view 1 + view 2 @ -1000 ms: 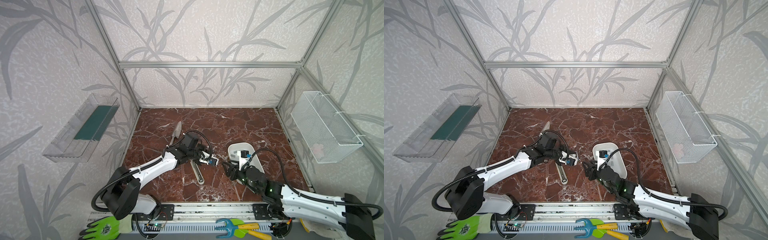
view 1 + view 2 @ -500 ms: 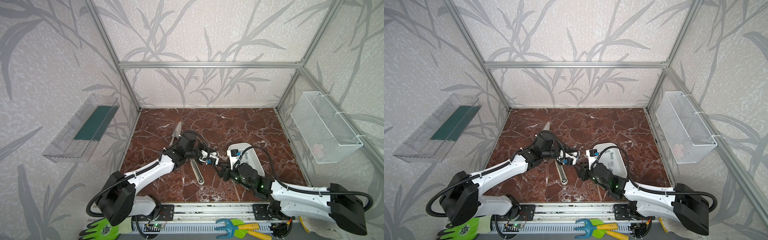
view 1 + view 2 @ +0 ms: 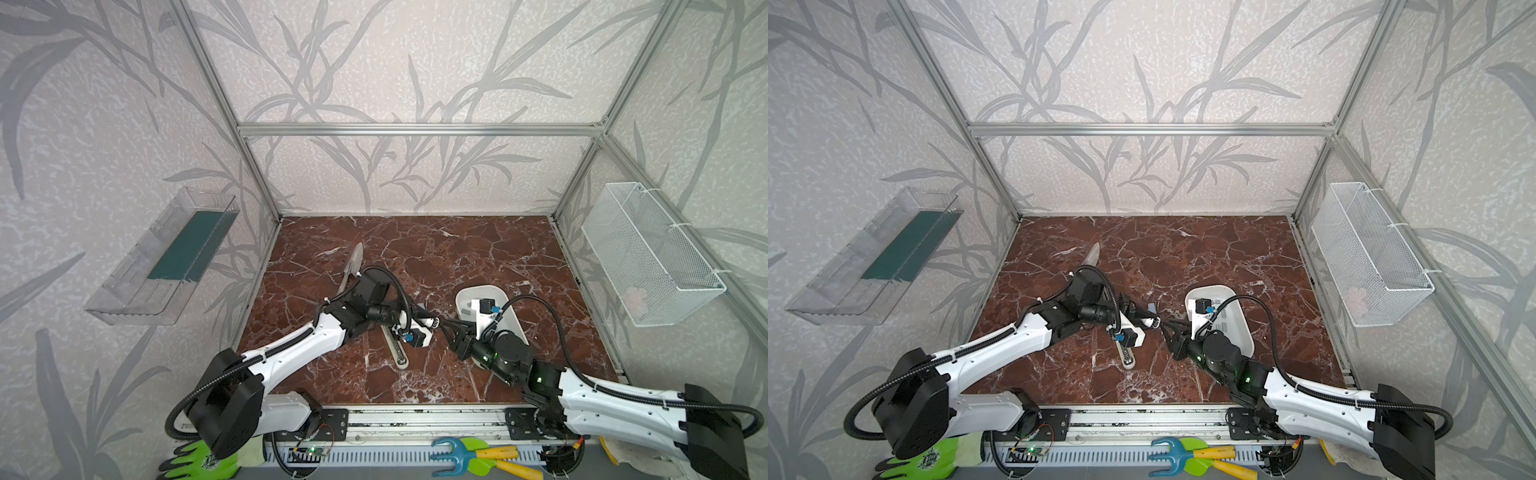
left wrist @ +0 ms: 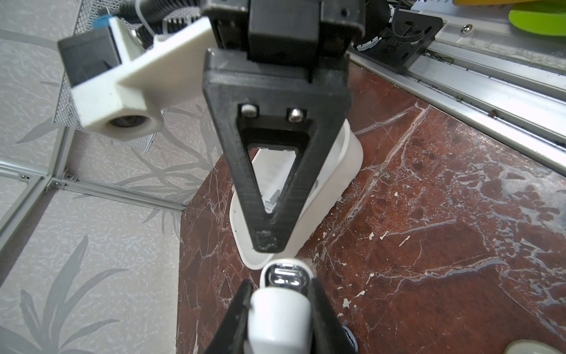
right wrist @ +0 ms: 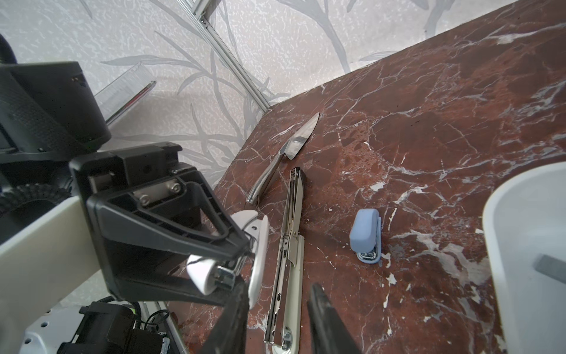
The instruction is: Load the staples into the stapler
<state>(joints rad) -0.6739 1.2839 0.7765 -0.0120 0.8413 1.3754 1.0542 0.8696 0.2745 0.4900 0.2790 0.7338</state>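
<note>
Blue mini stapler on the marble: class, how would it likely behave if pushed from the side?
Probably stiff: the blue stapler looks like a hard plastic shell. Likely slides rather than rolls, resting flat on the glossy marble table. Small and narrow, it may spin or tip.

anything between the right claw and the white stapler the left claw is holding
Nothing visible. The right claw is tip-first at the front end of the white stapler in the left claw; the blue stapler lies off to the side.
</note>
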